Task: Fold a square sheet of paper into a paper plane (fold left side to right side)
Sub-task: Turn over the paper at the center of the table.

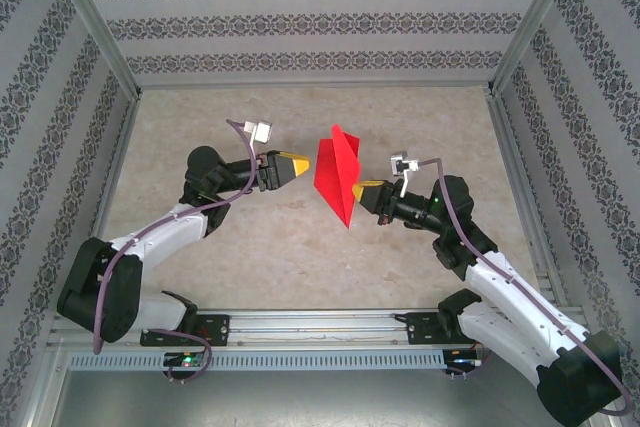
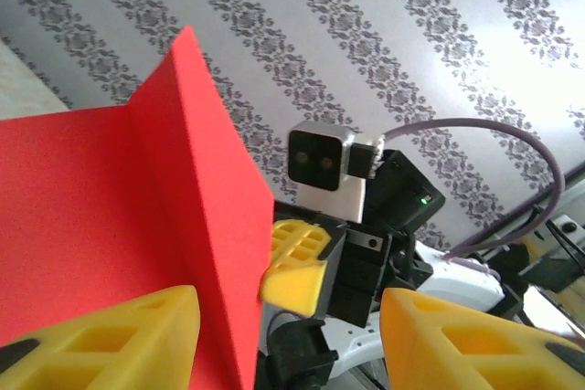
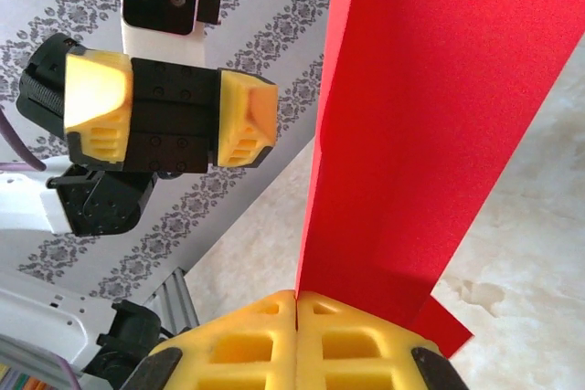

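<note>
The right end effector (image 3: 295,300), pressed together, pinches the folded red sheet of paper (image 1: 337,175), which stands just left of it over the table (image 1: 250,247). The sheet's long axis runs far-to-near, sharp tip nearward. The left end effector (image 1: 300,165) is spread.

Bright red paper (image 1: 338,179), yellow tips on the left gripper (image 1: 303,165) and right gripper (image 1: 358,190), black and white arms (image 1: 505,292), purple cables (image 2: 475,123), sandy speckled table (image 1: 270,247), pale walls (image 1: 320,22) with dark flowery stripes
</note>
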Robot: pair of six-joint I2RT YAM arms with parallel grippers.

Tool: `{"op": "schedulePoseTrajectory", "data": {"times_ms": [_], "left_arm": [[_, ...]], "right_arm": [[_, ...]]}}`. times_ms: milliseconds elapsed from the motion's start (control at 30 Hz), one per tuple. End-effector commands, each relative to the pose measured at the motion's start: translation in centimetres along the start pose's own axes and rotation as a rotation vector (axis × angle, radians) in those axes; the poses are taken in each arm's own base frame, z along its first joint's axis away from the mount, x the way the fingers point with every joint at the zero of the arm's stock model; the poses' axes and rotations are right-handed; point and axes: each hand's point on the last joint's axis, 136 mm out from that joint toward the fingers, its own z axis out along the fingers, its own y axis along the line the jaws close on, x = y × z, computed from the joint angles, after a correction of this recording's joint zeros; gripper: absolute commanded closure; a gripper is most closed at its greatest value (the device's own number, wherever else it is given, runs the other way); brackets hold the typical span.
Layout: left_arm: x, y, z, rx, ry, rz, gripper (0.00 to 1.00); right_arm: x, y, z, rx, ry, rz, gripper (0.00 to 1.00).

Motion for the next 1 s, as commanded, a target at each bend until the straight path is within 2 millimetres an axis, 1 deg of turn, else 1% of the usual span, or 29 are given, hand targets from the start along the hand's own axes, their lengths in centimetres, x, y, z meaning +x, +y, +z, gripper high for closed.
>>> {"op": "schedulePoseTrajectory", "data": {"times_ms": [0,167,433,600,733,967], "left_arm": [[0.1,-0.7,0.9,0.012,0.031,0.075,0.46],[1.1,0.4,1.9,-0.031,0.068,0.07,0.46],[2.0,0.9,3.0,-0.033,0.102,0.058,0.46],[2.5,1.4,3.4,-0.044,0.12,0.052,0.5],[2.6,1.5,3.5,-0.052,0.123,0.053,0.55],[2.6,1.7,3.5,-0.069,0.115,0.062,0.74]], "right_arm": [[-0.9,2.1,0.0,-0.077,-0.02,-0.026,1.0],[-0.7,2.9,0.4,-0.102,-0.014,-0.034,1.0],[-0.6,3.6,1.1,-0.122,-0.004,-0.038,1.0],[-0.6,3.7,1.3,-0.129,-0.002,-0.04,1.0],[-0.6,3.7,1.5,-0.126,0.0,-0.037,1.0],[-0.5,3.2,1.6,-0.11,-0.002,-0.026,1.0]]}}
